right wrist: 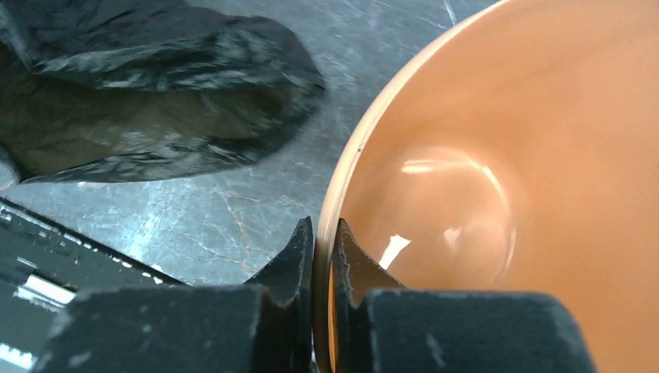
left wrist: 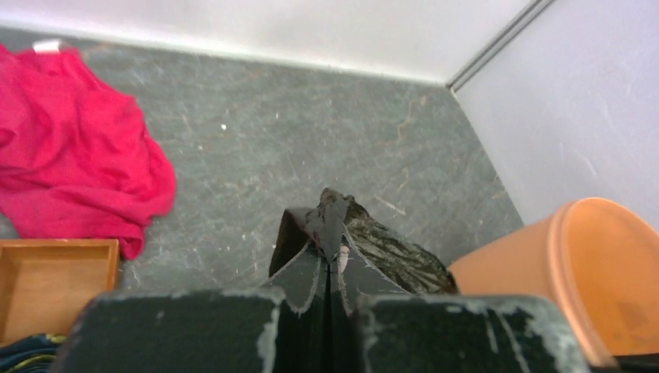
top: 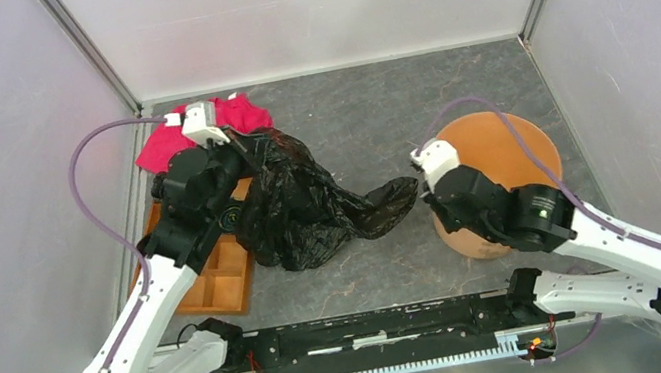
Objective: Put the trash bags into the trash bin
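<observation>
Between the tips of the left end effector (left wrist: 330, 252) sits a bunched fold of limp, probably slippery trash bag (top: 304, 201); the right end effector (right wrist: 322, 249) clamps the trash bin (right wrist: 365, 132) rim.

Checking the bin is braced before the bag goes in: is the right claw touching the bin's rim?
Touching. The right wrist view shows the right claw closed on the rim of the trash bin, one finger against each side.

red cloth (top: 246, 114): crumpled, far left | compartment tray (top: 222, 291): left edge, nearer
</observation>
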`<state>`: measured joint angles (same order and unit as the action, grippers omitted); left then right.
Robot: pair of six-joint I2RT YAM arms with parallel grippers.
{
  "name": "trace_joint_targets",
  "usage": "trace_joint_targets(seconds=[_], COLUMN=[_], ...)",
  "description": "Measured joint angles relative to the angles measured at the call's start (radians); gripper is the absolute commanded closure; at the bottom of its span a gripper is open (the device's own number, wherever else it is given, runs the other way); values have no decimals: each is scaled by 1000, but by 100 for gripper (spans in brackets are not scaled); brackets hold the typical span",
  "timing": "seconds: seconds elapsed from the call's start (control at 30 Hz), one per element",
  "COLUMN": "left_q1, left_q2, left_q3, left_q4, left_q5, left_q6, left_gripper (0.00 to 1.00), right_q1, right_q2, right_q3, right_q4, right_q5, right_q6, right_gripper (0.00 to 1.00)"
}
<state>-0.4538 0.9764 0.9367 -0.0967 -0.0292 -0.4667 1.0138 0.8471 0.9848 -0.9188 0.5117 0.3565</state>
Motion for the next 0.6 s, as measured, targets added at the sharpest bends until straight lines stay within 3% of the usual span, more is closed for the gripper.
trace_joint_targets(seconds=[0.33, 0.6], left_q1=[0, 0], left_q2=[-113, -112], left_q3=[167, 328], left_q4=[-72, -88], left_q5=[-176, -208], left_q6=[62, 81], left_gripper=[98, 98], right_q1=[0, 0], right_q2=[176, 242], right_q3=[45, 39], right_q4=[226, 393], right_q5=[-206, -351], right_q6=[-181, -213], right_gripper=[99, 100])
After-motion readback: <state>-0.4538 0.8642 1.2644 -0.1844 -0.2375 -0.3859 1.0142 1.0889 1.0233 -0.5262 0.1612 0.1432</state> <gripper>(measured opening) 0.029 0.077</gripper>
